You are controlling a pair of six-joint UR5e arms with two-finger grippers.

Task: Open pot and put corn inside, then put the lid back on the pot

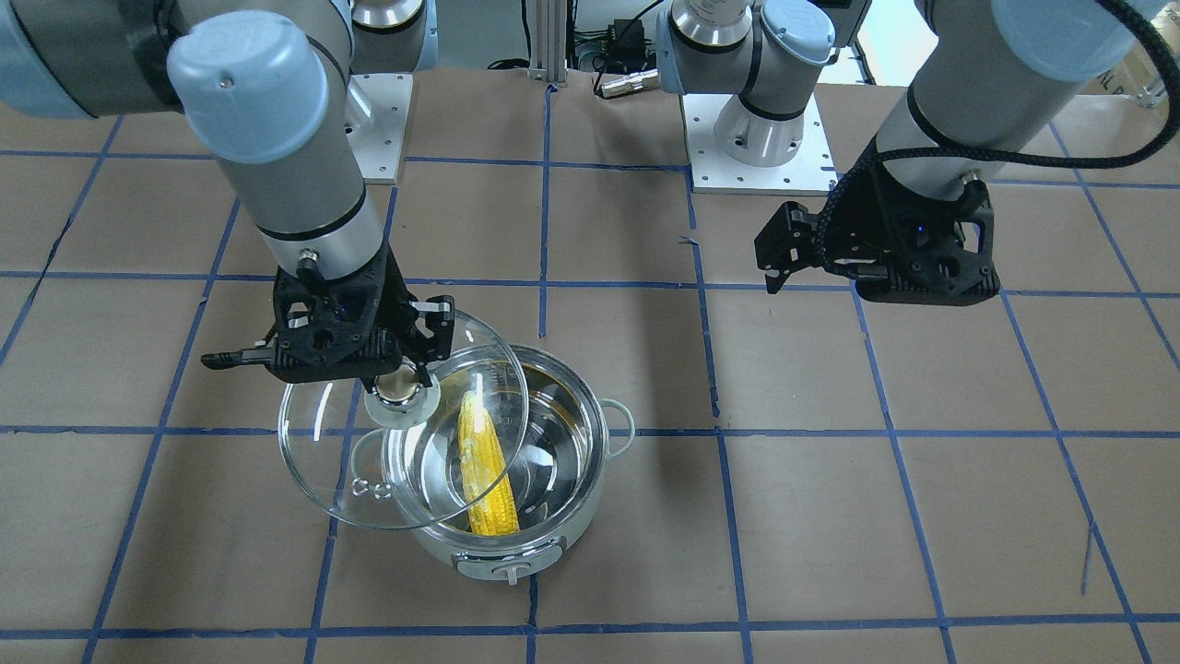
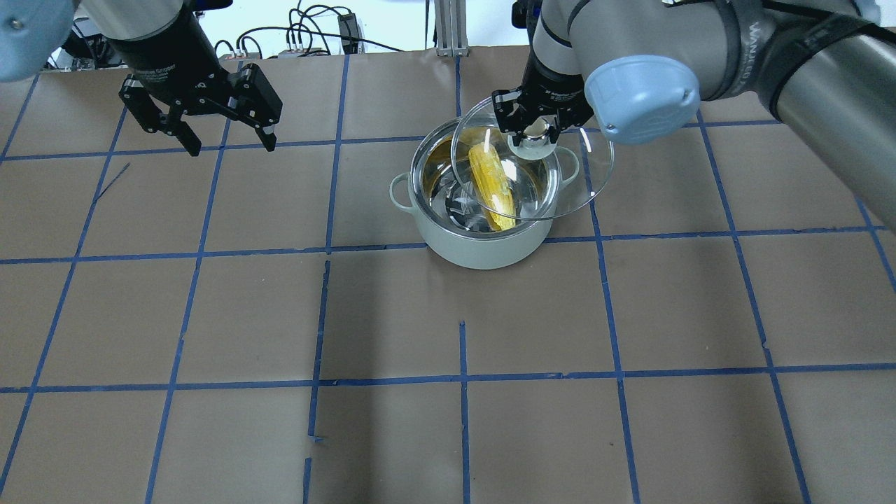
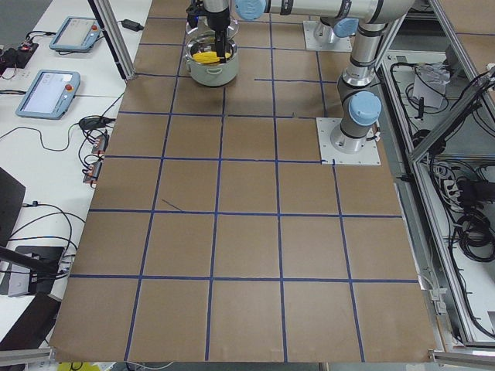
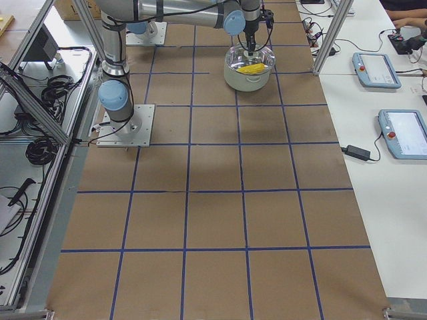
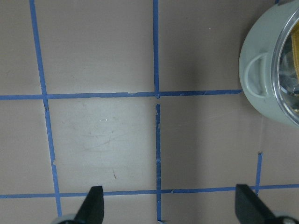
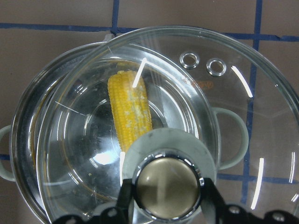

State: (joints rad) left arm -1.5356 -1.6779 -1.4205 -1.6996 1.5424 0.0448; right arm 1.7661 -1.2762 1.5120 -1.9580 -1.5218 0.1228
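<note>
pot: ~7 o'clock of table ctr in front view. Upright, mouth open, ctrl knob facing cam.
corn: inside pot, lying approx 12–6 on the steel.
lid: hangs over pot, off-ctr twd 10 o'clock, covers approx half the mouth. Looks clear of rim, contact can't confirm.
R gripper: clamped on lid knob from above.
L gripper: ~2 o'clock of pot, well apart, jaws wide, nothing in them.
step: lid back on. Corn part looks done, my read.
how: slide lid twd 4 o'clock till rims are concentric, level it, drop straight, let go only once seated. Corn's 6 o'clock end may sit high near rim, so check clearance.
count: 1 pot, 1 corn, 1 lid, 2 vent rings, 2 pot handles, 2 grippers.
</note>
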